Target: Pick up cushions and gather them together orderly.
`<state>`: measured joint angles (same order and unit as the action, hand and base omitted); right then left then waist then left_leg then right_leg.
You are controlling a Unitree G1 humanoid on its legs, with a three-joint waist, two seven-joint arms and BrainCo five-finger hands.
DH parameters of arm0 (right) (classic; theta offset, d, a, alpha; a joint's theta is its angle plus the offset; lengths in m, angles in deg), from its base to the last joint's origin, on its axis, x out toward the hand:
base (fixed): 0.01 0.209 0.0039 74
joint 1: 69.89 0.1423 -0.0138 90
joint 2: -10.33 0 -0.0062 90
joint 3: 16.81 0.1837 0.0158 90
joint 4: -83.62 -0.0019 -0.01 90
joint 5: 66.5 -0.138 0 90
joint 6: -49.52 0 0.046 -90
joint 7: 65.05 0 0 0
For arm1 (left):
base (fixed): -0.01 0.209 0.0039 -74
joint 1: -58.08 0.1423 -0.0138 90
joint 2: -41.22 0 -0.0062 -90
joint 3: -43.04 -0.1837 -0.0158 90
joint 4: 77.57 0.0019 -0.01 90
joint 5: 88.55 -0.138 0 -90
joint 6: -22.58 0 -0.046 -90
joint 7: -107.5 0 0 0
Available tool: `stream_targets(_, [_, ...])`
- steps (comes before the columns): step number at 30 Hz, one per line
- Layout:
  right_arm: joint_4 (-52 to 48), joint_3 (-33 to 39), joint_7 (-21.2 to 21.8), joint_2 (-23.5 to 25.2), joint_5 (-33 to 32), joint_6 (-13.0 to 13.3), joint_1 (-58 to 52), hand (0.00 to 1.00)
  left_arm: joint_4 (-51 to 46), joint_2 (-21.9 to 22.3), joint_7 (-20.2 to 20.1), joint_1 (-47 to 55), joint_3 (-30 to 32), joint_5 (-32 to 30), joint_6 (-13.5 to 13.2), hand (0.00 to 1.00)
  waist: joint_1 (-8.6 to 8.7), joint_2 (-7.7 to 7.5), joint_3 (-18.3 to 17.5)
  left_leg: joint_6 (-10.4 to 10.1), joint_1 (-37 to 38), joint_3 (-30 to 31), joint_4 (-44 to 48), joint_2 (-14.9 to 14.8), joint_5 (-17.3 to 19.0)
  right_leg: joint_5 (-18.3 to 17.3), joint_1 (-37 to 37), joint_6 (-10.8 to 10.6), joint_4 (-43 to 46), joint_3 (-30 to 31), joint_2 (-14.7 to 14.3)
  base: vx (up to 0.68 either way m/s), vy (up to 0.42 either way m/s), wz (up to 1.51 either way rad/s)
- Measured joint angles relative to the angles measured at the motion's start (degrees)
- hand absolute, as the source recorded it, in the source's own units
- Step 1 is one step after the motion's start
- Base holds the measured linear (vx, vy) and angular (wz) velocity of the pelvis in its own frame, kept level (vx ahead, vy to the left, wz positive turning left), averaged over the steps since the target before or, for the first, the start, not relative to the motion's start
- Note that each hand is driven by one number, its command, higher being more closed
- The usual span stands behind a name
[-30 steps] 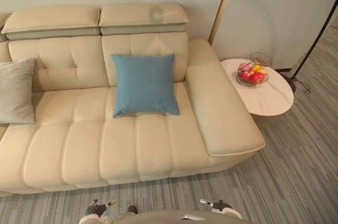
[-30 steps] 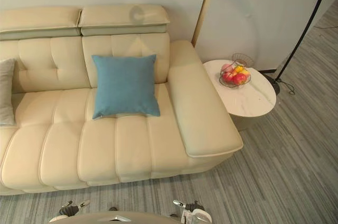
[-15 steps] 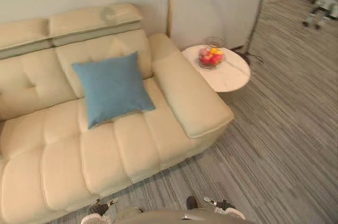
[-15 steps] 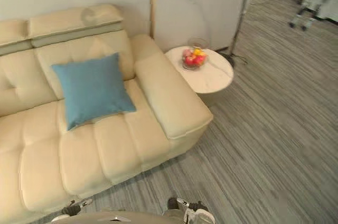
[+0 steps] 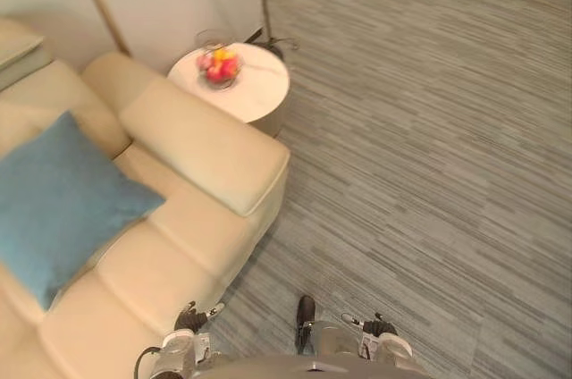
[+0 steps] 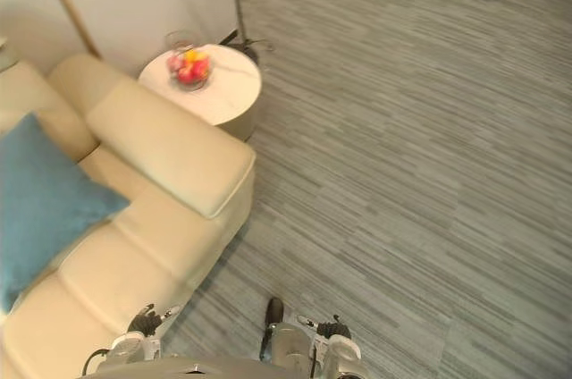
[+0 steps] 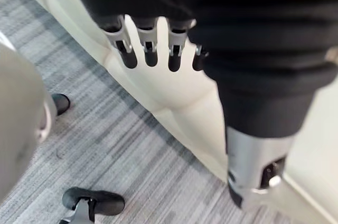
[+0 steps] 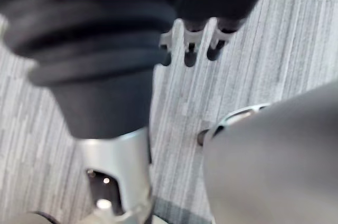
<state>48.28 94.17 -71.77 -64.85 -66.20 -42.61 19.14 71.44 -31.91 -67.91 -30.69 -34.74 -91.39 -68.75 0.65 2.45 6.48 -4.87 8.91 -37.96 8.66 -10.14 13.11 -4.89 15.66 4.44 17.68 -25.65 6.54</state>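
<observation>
Where the sofa (image 5: pixel 206 142) ends beyond the blue cushion (image 5: pixel 54 200), I see open carpet (image 5: pixel 429 129). My left hand (image 7: pixel 150 49) and right hand (image 8: pixel 190 49) hang slack, empty.

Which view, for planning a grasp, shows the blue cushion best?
Left eye view: most of the blue cushion shows, on the sofa. Right eye view crops it more; wrist views face sofa and carpet.

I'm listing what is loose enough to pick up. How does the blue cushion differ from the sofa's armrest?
The blue cushion is blue and square; the armrest is cream and long. The cushion lies loose on the sofa seat, while the armrest is built into the sofa, beside the round side table. Both look soft and padded.
</observation>
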Motion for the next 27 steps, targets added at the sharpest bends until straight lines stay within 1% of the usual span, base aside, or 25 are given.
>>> stream_targets(1, [0.0,0.2,0.0,-0.1,0.0,0.0,0.1,0.00,-0.2,0.1,0.0,-0.1,0.0,0.1,0.0,0.00,-0.21,0.06,0.0,-0.7,0.4,-0.7,-0.7,-0.2,0.3,-0.8,0.4,-0.3,2.1,-2.4,1.7,0.10,-0.161,-0.52])
stream_targets(2, [0.2,0.4,0.0,-0.2,0.0,0.0,0.2,0.00,0.2,-0.4,0.1,-0.4,-0.1,0.4,0.1,0.00,-0.67,-1.20,0.2,-2.5,1.3,-1.6,-1.0,0.2,0.4,-1.2,0.9,-1.2,4.5,-4.5,2.7,0.08,-0.135,-0.48])
stream_targets(3, [0.2,0.8,0.0,-0.4,0.0,0.0,0.2,0.00,0.9,-0.6,0.0,-0.3,-0.2,0.4,0.2,0.00,-0.60,-0.71,0.1,-2.4,1.3,-1.6,-1.0,-0.4,0.3,-1.7,1.6,-1.6,4.7,-2.8,1.0,0.13,-0.189,-0.62])
stream_targets(4, [0.3,1.1,0.0,-0.6,0.0,0.0,0.3,0.00,1.9,-0.9,0.0,-0.1,-0.5,0.4,0.2,0.00,-0.79,-0.63,0.0,-2.7,1.5,-1.5,-0.6,-0.8,-0.1,-2.5,2.6,-1.5,5.3,-1.6,0.1,0.18,-0.212,-0.69])
stream_targets(5, [0.5,1.4,0.0,-0.9,-0.1,0.0,0.5,0.00,2.5,-1.1,0.0,0.1,-1.0,0.5,0.3,0.00,-0.86,-0.55,0.2,-2.9,1.5,-1.4,1.2,-1.3,-0.6,-3.5,3.2,-1.0,6.2,-0.3,-0.2,0.24,-0.259,-0.72])
stream_targets(6, [0.7,1.8,0.0,-1.2,-0.2,0.0,0.8,0.00,2.5,-1.4,0.0,-0.1,-1.2,0.5,0.4,0.00,-0.36,-0.43,0.4,-2.9,0.4,-1.1,5.6,-2.6,-0.6,-3.9,3.4,-0.5,6.8,0.6,-0.7,0.26,-0.231,-0.67])
stream_targets(7, [0.9,2.2,-0.1,-1.5,-0.3,-0.1,0.8,0.00,2.5,-1.4,0.0,-0.3,-1.2,0.5,0.4,0.00,-0.06,-0.25,0.5,-2.6,-1.2,-0.6,12.1,-4.6,-0.7,-4.4,2.7,-0.2,6.9,1.7,-1.0,0.21,-0.173,-0.58])
stream_targets(8, [1.2,2.7,-0.1,-1.5,-0.4,-0.1,0.8,0.00,2.4,-1.2,0.0,-0.2,-1.2,0.5,0.4,0.00,-0.09,-0.06,0.9,-1.0,-3.0,1.3,20.3,-7.1,-1.3,-4.9,1.1,0.2,6.4,2.9,-1.6,0.18,-0.117,-0.52])
stream_targets(9, [1.2,2.7,-0.3,-1.8,-0.5,-0.3,0.7,0.00,2.3,-0.8,0.1,-0.4,-1.0,0.5,0.3,0.00,-0.09,-0.42,1.5,0.2,-4.6,3.8,25.5,-8.1,-0.6,-5.2,-0.2,0.2,6.0,4.1,-2.4,0.17,-0.089,-0.67])
stream_targets(10, [1.5,2.7,-1.0,-1.8,-0.7,-0.5,0.6,0.00,1.8,-0.5,-0.1,-0.6,-1.0,0.5,0.2,0.00,-0.27,0.16,1.7,-0.2,-7.5,9.2,32.1,-8.3,1.9,-5.5,-2.2,0.6,5.3,5.3,-3.2,0.15,-0.058,-0.64])
stream_targets(11, [1.6,2.5,-1.4,-1.7,-1.0,-0.5,0.5,0.00,1.5,-0.5,-0.1,-0.6,-1.0,0.6,0.2,0.00,-0.35,0.08,1.7,-0.6,-8.7,11.3,33.9,-7.6,2.9,-6.0,-2.8,0.9,5.1,6.4,-3.8,0.17,-0.023,-0.91])
stream_targets(12, [1.6,2.4,-1.5,-1.5,-1.0,-0.5,0.5,0.00,0.5,-0.3,0.0,-0.4,-1.0,0.7,0.2,0.00,-0.77,-0.04,1.9,-0.7,-11.3,15.4,35.3,-5.9,4.3,-6.4,-4.1,1.1,4.8,8.4,-4.4,0.16,0.023,-1.00])
stream_targets(13, [1.9,2.4,-1.6,-1.4,-1.1,-0.5,0.4,0.00,-0.5,-0.1,-0.1,-0.5,-1.0,1.1,0.1,0.00,-1.14,-0.14,1.9,-0.6,-14.1,19.0,34.5,-3.8,5.3,-6.6,-5.4,0.8,4.5,11.0,-5.1,0.17,0.028,-0.97])
stream_targets(14, [2.0,2.3,-1.6,-1.3,-1.1,-0.5,0.4,0.00,-0.9,0.0,-0.1,-0.5,-1.0,1.1,0.1,0.00,-1.36,-0.20,2.0,-0.5,-14.9,20.0,33.6,-3.2,5.4,-6.5,-5.7,0.6,4.4,11.6,-5.1,0.19,0.089,-1.11])
stream_targets(15, [2.0,2.3,-1.7,-1.2,-1.1,-0.5,0.1,0.00,-2.1,0.4,0.0,-0.5,-0.9,1.5,0.1,0.00,-2.18,-0.34,2.0,-0.7,-17.0,23.9,28.9,-0.8,5.8,-6.4,-6.4,-0.6,4.4,14.6,-5.5,0.17,0.148,-1.05])
stream_targets(16, [2.0,2.0,-1.9,-1.1,-1.1,-0.5,0.1,0.00,-2.4,0.9,0.0,-0.5,-0.6,1.5,0.0,0.00,-2.61,-0.35,2.0,-0.7,-18.1,27.3,24.8,0.7,5.8,-6.5,-6.6,-1.4,4.4,16.4,-5.7,0.16,0.183,-1.09])
stream_targets(17, [2.0,1.7,-2.0,-1.1,-1.2,-0.5,0.1,0.00,-2.5,0.9,0.0,-0.5,-0.2,1.5,0.0,0.00,-2.64,-0.35,2.0,-0.6,-18.5,29.3,22.8,1.6,5.8,-6.7,-6.6,-1.8,4.4,17.7,-6.0,0.13,0.221,-1.07])
stream_targets(18, [1.9,0.3,-2.1,-0.9,-1.4,-0.5,0.2,0.00,-2.7,1.4,0.0,-0.6,0.9,1.6,0.0,0.00,-2.69,-0.30,1.9,-0.2,-19.6,37.0,18.4,3.8,5.1,-7.2,-6.5,-2.9,4.5,20.6,-6.7,0.11,0.199,-0.94])
stream_targets(19, [1.7,-0.2,-2.1,-0.9,-1.7,-0.5,0.1,0.00,-2.7,1.5,0.0,-0.6,1.2,1.6,0.0,0.00,-2.70,-0.25,1.9,-0.3,-19.8,39.7,16.9,4.5,4.0,-7.3,-6.3,-3.4,4.5,21.8,-7.0,0.14,0.268,-1.11])
stream_targets(20, [1.4,-0.7,-2.1,-0.8,-2.2,-0.5,0.1,0.00,-2.6,1.7,0.0,-0.5,1.3,1.6,0.0,0.00,-2.83,-0.49,1.5,0.5,-19.3,41.4,16.8,5.7,1.4,-7.5,-6.0,-4.3,4.7,23.9,-7.4,0.17,0.287,-0.88])
stream_targets(21, [1.0,-0.7,-2.1,-0.1,-2.2,-0.5,-0.1,0.00,-2.4,1.2,0.0,-0.5,1.6,1.7,0.0,0.00,-2.77,-0.98,0.6,1.6,-18.6,39.4,16.3,6.0,1.8,-7.4,-6.1,-5.1,4.0,25.8,-7.1,0.22,0.338,-1.00])
stream_targets(22, [0.3,-0.5,-2.1,0.6,-2.2,-0.4,-1.5,0.00,-2.1,0.7,0.0,-0.5,1.9,1.6,0.0,0.00,-2.34,-2.32,-0.2,2.3,-17.9,36.1,16.0,5.6,2.2,-5.9,-6.8,-6.2,2.1,27.7,-6.8,0.20,0.276,-0.85])
stream_targets(24, [0.3,-0.5,-2.0,1.4,-2.2,-0.5,-2.2,0.00,-1.5,0.2,0.0,-0.6,2.5,1.6,0.0,0.00,-2.42,-3.18,-1.2,2.6,-17.0,32.8,15.7,5.5,2.5,-4.5,-6.8,-7.1,0.2,30.4,-6.8,0.19,0.239,-0.89])
stream_targets(25, [0.3,-0.6,-2.0,1.9,-2.3,-0.5,-2.3,0.00,-0.9,-0.1,0.0,-0.7,2.6,1.5,0.1,0.00,-2.51,-3.77,-1.6,2.6,-15.1,30.3,14.3,5.6,2.5,-3.0,-7.7,-7.4,-1.6,32.1,-6.9,0.18,0.207,-1.07])
stream_targets(27, [0.3,-0.6,-2.0,2.2,-2.3,-0.4,-2.2,0.00,-0.3,-0.1,0.0,-0.8,2.7,1.5,0.1,0.00,-2.78,-4.00,-1.8,2.7,-12.7,27.7,12.8,5.7,2.5,-1.4,-8.9,-7.6,-3.6,34.0,-7.0,0.11,0.129,-0.93])
